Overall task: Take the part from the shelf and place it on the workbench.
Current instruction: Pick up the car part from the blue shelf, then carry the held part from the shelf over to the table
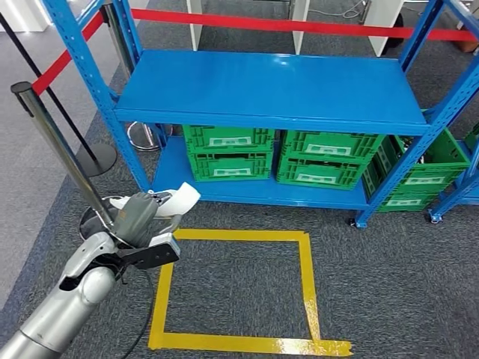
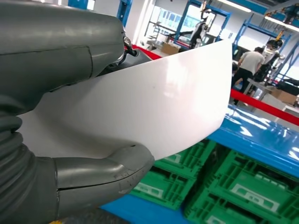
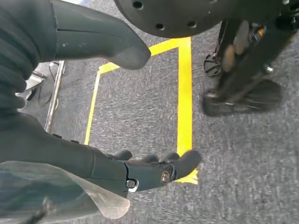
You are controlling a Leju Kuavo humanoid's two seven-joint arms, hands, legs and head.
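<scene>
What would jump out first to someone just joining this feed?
The blue shelf ahead, its upper board bare and green crates lined up on the lower one. On the carpet before it lies a yellow tape square. At lower left, the left hand grips a curved white part.

The head view looks forward and down from high on the body at the blue shelf point(image 1: 271, 93) and the yellow tape square point(image 1: 307, 277) on the carpet. The left wrist view sits close behind its hand, sharing the green crates point(image 1: 229, 153) (seen near), while the right wrist view faces the floor, sharing the tape.
</scene>
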